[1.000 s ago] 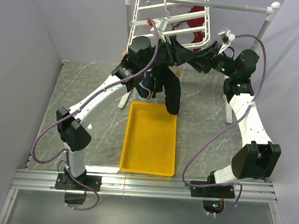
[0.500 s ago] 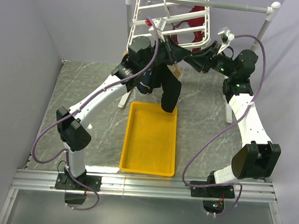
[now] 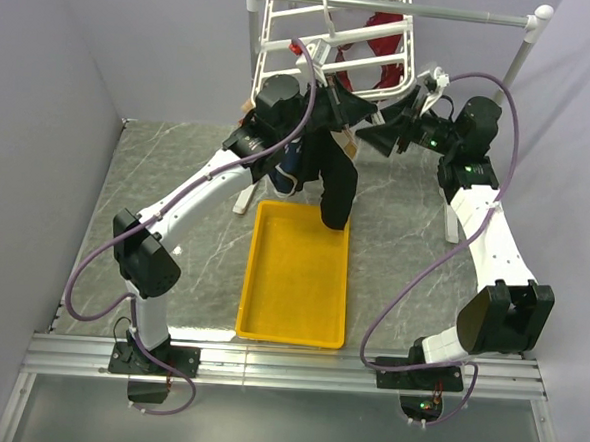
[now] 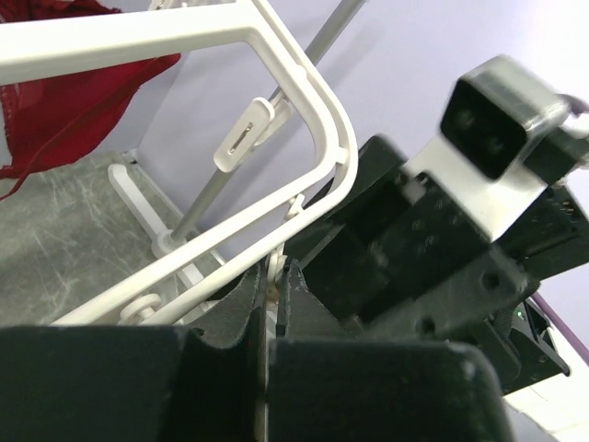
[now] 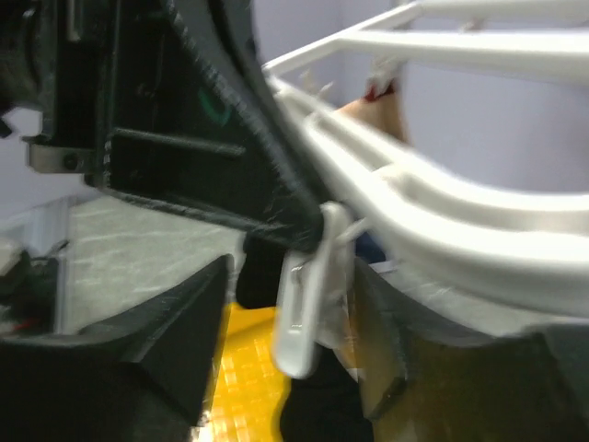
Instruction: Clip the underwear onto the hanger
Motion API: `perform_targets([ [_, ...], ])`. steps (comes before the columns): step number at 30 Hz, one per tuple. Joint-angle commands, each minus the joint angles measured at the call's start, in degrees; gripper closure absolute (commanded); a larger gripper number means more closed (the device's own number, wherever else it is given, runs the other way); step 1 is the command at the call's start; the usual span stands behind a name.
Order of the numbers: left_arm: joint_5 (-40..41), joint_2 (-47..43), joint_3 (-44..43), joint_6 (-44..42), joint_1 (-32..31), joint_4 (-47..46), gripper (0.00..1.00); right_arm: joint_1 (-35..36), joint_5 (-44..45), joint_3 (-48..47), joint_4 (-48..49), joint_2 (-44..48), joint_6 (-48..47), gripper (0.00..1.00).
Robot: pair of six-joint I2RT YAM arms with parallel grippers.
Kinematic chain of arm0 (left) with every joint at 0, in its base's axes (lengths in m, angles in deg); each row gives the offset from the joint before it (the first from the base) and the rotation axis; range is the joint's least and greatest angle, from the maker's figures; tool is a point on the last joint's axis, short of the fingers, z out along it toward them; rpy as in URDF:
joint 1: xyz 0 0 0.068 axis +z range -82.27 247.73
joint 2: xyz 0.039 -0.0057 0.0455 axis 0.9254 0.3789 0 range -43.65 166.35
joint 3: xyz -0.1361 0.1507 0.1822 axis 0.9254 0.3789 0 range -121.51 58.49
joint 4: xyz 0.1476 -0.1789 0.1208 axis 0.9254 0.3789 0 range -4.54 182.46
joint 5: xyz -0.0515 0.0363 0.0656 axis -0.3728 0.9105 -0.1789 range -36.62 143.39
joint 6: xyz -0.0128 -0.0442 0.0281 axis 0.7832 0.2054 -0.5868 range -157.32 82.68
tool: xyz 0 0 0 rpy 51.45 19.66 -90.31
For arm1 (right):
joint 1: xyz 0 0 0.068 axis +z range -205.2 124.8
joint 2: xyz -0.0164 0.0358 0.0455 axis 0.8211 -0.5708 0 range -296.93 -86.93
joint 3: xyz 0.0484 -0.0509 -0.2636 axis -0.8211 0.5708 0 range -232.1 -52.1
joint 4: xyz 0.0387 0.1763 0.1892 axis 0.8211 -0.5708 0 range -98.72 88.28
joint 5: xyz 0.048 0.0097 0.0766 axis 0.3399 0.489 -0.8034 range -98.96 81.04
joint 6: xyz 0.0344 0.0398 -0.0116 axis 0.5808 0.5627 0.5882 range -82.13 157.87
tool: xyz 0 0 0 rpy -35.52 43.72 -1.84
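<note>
The black underwear hangs by its tan waistband from under the white hanger, over the far end of the tray. My left gripper is up at the hanger's lower rail, shut on the thin white top of a dangling clip; in the left wrist view the tips pinch a white strip running up to the hanger. My right gripper stands open, its fingers either side of that clip without touching it. Black underwear cloth hangs below the clip. Whether the clip bites the cloth is hidden.
A navy pair hangs just left of the underwear. A red garment is clipped at the hanger's far side. A yellow tray lies on the marble table below. The white pole stand crosses behind the hanger.
My right gripper has opened and come down a little. My left gripper's jaws have closed at the hanger's rail. The underwear hangs slightly lower than a second ago.
</note>
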Motion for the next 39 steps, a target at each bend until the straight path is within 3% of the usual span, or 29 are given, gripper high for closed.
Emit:
perform_targets([
  [1,2.40,-0.63,-0.44,0.36,1.22,-7.51,1.00,1.13,-4.50,-1.48,-5.45,2.57,-3.86,0.28],
  [3,2.40,-0.54,-0.35,0.45,1.49,-7.43,1.00,0.69,-3.45,-1.13,-6.16,3.10,-4.65,0.17],
  [6,1.87,-0.80,0.09,0.01,1.93,-7.07,1.00,-0.98,-4.14,-0.43,-8.36,3.89,-6.40,0.10],
  [12,0.73,-0.81,-0.17,0.36,2.54,-6.99,1.00,-7.12,-7.48,8.53,-5.99,8.01,-12.72,0.03],
  [17,-0.68,-1.16,-0.26,1.24,2.98,-6.90,1.00,-10.91,-12.13,12.49,-13.71,7.94,-28.17,0.02],
  [25,-3.14,-3.00,2.73,1.51,4.04,-7.25,1.00,-12.32,-17.16,8.54,-13.99,-4.37,-33.83,0.02],
  [28,-4.10,-2.83,2.20,1.51,4.56,-6.99,1.00,-10.83,-15.67,6.70,-10.05,-8.84,-31.82,0.04],
  [30,-5.16,-2.83,2.20,1.94,4.83,-7.25,1.00,-10.30,-15.23,7.04,-0.14,-12.17,-23.32,0.04],
  [31,-5.51,-2.83,2.29,2.12,4.83,-7.34,1.00,-10.12,-15.22,7.31,9.21,-13.41,-19.19,0.04],
  [34,-7.26,-2.74,2.03,2.65,5.18,-7.34,1.00,-9.77,-16.19,6.44,22.09,-18.86,-5.12,0.04],
  [39,-9.64,-3.18,1.59,1.51,6.58,-4.80,1.00,-9.51,-17.42,0.46,26.43,-25.01,1.67,0.04],
])
